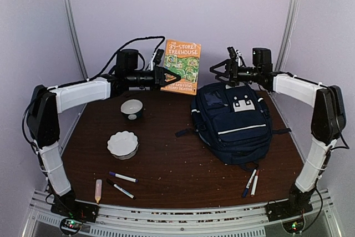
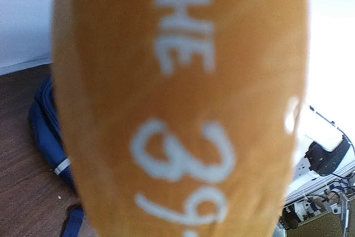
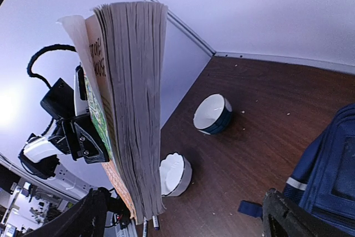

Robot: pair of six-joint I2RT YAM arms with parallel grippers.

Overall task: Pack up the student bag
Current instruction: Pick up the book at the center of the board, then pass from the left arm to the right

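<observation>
Gripping the orange paperback (image 1: 183, 66) "The 39-Storey Treehouse" by its left edge, the left gripper (image 1: 168, 76) holds it upright in the air at 12 o'clock above the table (image 1: 166, 165). The right gripper (image 1: 217, 70) hovers just at the book's 3 o'clock, jaws spread wide on nothing, over the top end of the student bag (image 1: 236, 129). That bag lies flat, front pocket up, at 3 o'clock on the table. A navy bowl (image 1: 132, 109) sits at 10 o'clock, a white fluted bowl (image 1: 122, 144) at 8, and loose markers (image 1: 123, 177) at 7.
</observation>
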